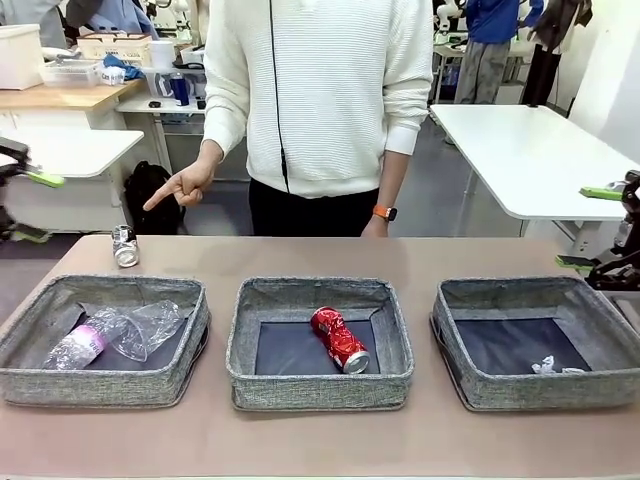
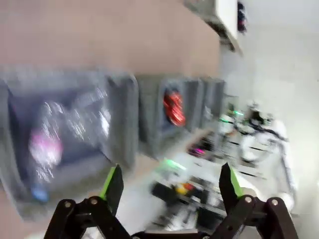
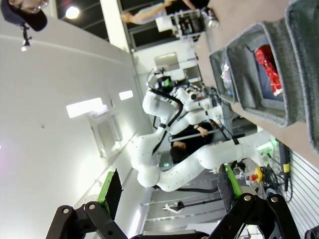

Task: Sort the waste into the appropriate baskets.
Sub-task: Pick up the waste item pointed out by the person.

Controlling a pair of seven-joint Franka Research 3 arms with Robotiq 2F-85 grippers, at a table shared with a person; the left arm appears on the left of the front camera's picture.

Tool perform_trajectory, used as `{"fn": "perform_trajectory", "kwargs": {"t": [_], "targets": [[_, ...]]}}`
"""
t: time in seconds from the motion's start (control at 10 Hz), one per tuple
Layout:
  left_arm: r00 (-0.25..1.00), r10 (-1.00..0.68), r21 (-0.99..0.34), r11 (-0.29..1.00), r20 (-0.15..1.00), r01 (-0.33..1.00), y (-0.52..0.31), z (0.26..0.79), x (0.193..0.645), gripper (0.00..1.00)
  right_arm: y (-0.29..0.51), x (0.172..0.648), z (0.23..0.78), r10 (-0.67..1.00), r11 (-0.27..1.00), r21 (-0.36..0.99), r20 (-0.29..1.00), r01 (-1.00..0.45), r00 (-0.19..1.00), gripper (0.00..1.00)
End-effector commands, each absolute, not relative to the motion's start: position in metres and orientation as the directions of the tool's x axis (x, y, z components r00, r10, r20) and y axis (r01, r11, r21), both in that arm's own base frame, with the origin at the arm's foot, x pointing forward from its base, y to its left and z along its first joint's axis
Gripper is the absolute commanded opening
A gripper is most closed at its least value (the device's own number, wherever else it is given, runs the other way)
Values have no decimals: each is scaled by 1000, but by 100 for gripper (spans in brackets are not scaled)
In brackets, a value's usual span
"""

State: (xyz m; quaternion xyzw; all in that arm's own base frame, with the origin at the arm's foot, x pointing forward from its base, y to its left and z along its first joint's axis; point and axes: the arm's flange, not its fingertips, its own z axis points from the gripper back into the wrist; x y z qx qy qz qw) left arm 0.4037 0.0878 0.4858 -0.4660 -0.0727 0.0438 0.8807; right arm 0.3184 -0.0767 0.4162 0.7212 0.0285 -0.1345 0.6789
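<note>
A: What's left out? Quick.

B: Dark drink can [image 1: 124, 246], lying on the tabletop [image 1: 320, 445] behind the left basket [image 1: 103, 338]. A person's hand [image 1: 185, 184] points down toward it. Plastic bottle with pink label [image 1: 84, 343] and a clear bottle [image 1: 148, 325] sit in the left basket, red drink can [image 1: 340, 339] in the middle basket [image 1: 320, 342], small white scrap [image 1: 548, 366] in the right basket [image 1: 538, 340].

A: Fingers?

B: Left gripper [image 2: 169, 186] has its fingers spread wide, nothing between them; right gripper [image 3: 169, 186] the same. Both are off at the table's sides.

A: So the next step?

B: Likely the left arm takes the dark can, being nearer. Come down over the basket's far wall without snagging the soft fabric, span the can across its round body since it may roll, then drop it beside the red can.
</note>
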Motion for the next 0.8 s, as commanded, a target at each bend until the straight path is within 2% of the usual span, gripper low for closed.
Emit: {"fn": "perform_trajectory", "kwargs": {"t": [0.0,0.1,0.2,0.4,0.5,0.6,0.7], "targets": [[743,101,-448,849,661,282,73,463,426,100,-77,320,421,-150,-89,966,-253,242,956,100],[638,35,-305,898,769,318,69,462,441,100,-77,320,421,-150,-89,966,-253,242,956,100],[600,-41,-208,917,799,340,68,458,456,100,-77,320,421,-150,-89,966,-253,242,956,100],[645,-156,-52,955,749,291,62,445,481,100,-77,320,421,-150,-89,966,-253,242,956,100],[766,38,-274,944,641,182,55,445,485,100,-77,320,421,-150,-89,966,-253,242,956,100],[738,-133,-244,893,662,379,67,469,475,100,-77,320,421,-150,-89,966,-253,242,956,100],[738,-133,-244,893,662,379,67,469,475,100,-77,320,421,-150,-89,966,-253,242,956,100]]}}
